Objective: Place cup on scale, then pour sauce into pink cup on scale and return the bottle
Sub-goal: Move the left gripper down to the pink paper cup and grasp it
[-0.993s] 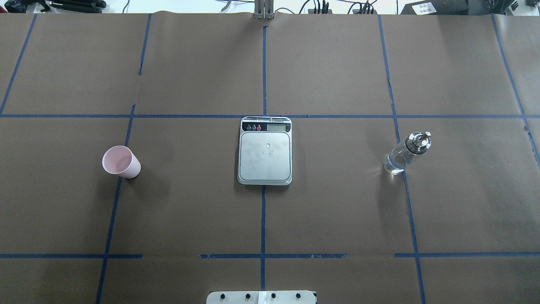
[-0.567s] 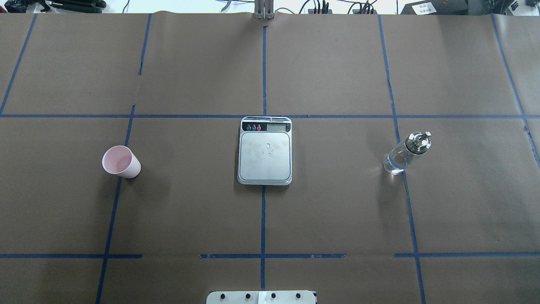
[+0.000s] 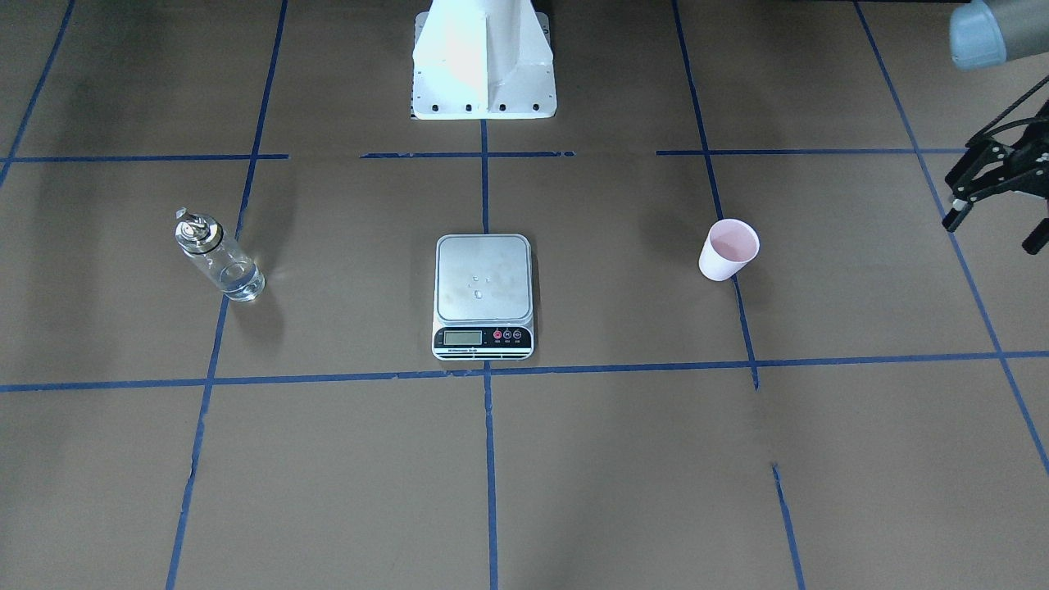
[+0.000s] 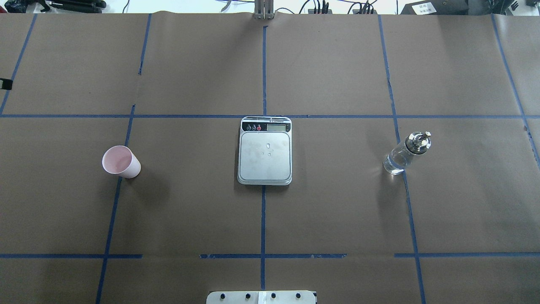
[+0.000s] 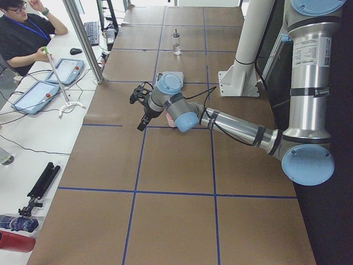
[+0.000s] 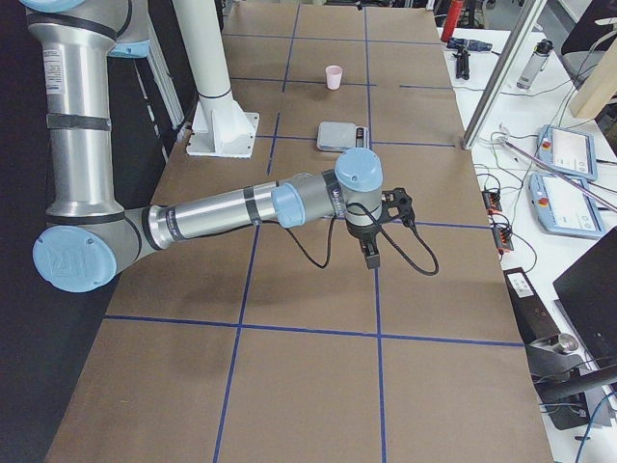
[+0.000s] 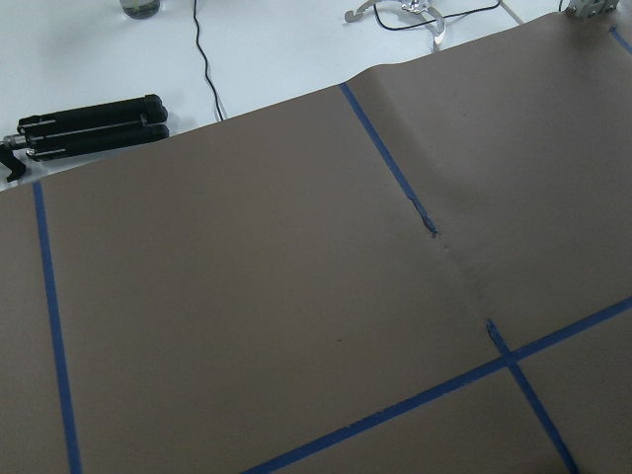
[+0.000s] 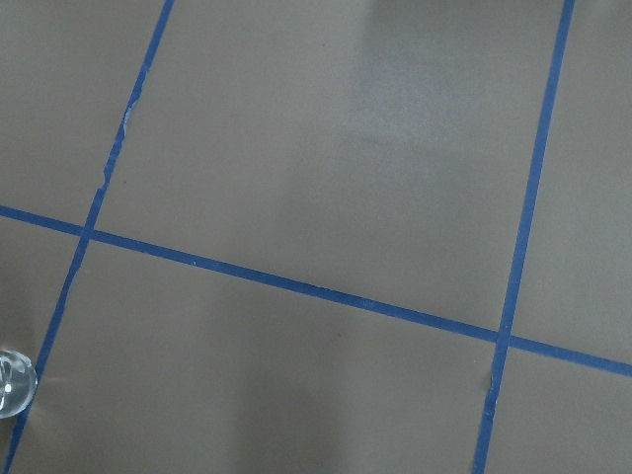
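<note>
The pink cup [image 3: 729,250] [image 4: 121,161] stands upright on the brown paper on my left side. The scale [image 3: 483,283] [image 4: 265,158] lies at the middle, its steel plate bare but for a few drops. The glass bottle [image 3: 217,260] [image 4: 404,155] with clear sauce stands upright on my right side; its base shows at the right wrist view's edge [image 8: 14,381]. My left gripper [image 3: 993,229] [image 5: 140,109] hovers open and empty, outward of the cup. My right gripper [image 6: 372,246] shows only in the exterior right view, far from the bottle; it is open and empty.
The robot's white base [image 3: 483,65] stands at the near table edge. Blue tape lines grid the paper. A side bench holds tablets [image 5: 65,70] with a seated person [image 5: 22,33]. A black folded tripod [image 7: 89,123] lies beyond the paper's edge.
A black tip of my left gripper has come into the overhead view at the far left edge. The cup, scale and bottle have not moved.
</note>
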`<action>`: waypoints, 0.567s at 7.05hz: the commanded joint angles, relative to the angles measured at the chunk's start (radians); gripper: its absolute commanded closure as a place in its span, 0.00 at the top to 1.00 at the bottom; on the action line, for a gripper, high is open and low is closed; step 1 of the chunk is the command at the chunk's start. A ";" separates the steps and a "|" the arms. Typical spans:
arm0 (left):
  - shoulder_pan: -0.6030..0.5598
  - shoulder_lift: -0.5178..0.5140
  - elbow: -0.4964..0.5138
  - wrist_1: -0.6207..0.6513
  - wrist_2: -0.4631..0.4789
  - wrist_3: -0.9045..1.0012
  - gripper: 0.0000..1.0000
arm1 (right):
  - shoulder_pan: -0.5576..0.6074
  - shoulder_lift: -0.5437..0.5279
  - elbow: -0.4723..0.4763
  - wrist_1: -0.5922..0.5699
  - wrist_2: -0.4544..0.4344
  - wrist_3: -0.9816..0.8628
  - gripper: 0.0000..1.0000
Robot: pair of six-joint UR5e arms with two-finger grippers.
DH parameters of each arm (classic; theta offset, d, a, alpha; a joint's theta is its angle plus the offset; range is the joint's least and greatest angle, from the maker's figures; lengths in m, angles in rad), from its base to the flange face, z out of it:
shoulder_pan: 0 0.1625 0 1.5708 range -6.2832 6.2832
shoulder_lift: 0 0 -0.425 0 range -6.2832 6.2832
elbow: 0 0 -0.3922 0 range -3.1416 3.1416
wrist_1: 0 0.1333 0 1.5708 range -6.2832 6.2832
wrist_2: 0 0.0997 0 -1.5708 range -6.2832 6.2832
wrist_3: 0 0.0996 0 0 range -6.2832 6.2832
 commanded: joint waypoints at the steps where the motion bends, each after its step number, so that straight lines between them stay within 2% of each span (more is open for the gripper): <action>1: 0.137 0.003 -0.077 0.127 0.072 -0.225 0.79 | 0.000 -0.009 -0.001 0.000 0.001 0.000 1.00; 2: 0.184 0.003 -0.067 0.130 0.081 -0.300 0.60 | 0.000 -0.012 0.000 0.000 0.001 0.000 1.00; 3: 0.242 0.003 -0.070 0.129 0.104 -0.365 0.50 | 0.000 -0.016 0.000 0.000 0.001 0.000 1.00; 4: 0.319 0.003 -0.065 0.129 0.115 -0.394 0.50 | 0.000 -0.018 -0.001 0.000 0.001 0.000 1.00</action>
